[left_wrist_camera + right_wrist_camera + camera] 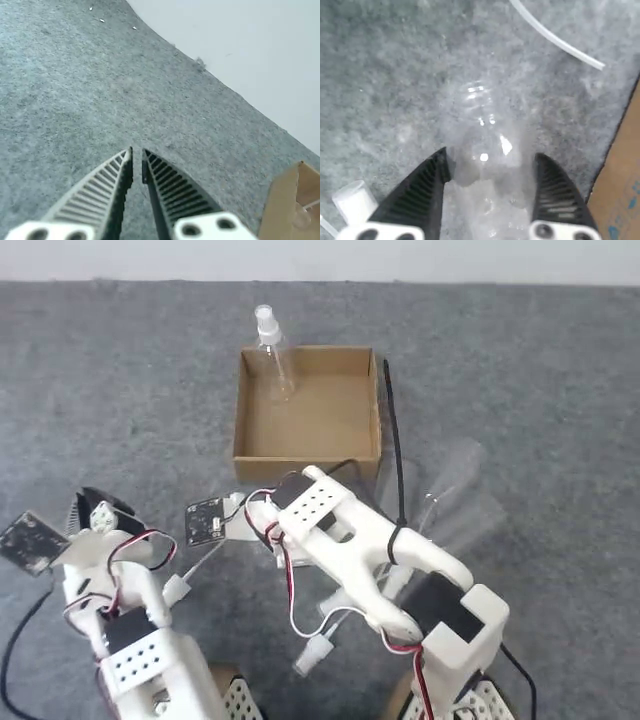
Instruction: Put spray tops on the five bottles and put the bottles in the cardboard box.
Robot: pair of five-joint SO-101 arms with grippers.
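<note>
Plainly, the right gripper [491, 154] is closing around a clear bottle [482, 150]. One ribbed finger presses on each side of the bottle's body, and its neck points away over the grey felt mat [120, 390]. A white dip tube [555, 37] lies on the mat beyond the bottle. Seen from above, the right arm [360, 535] stretches across to a spot just in front of the cardboard box [305, 468]. Inside the box a capped bottle [272, 355] leans in the far left corner, with its spray head sticking up over the rim. More loose bottles [455, 480] lie on the mat to the right of the box. Two spray tops rest near the arms' bases, one [176, 590] beside the left arm [110, 580] and another [313, 653] under the right arm. The left gripper [137, 150] is almost closed, with a thin slit between its toothed fingers and nothing in them, and it sits above bare mat.
</note>
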